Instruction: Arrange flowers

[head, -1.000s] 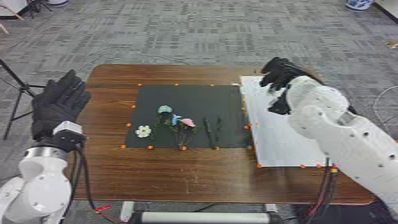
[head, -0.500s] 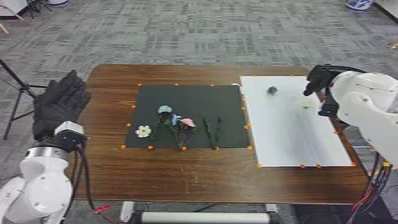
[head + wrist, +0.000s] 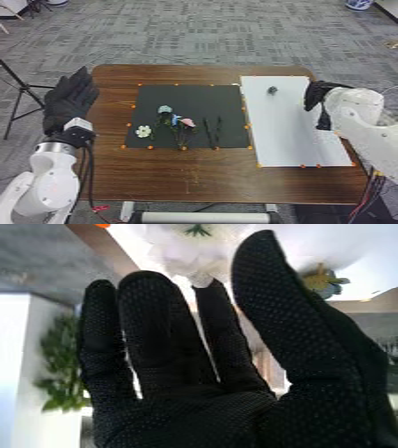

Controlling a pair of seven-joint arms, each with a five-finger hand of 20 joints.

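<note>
Several straight, slightly spread fingers and a thumb held away from them mark the open right hand, lowered over the right edge of a white sheet. What appears to be a white bloom sits just beyond the fingertips. A small dark piece lies near the sheet's far end. White, pale blue and pink flowers lie on a dark mat, beside slender stems. The left hand points forward, fingers extended, beside the wooden table.
</note>
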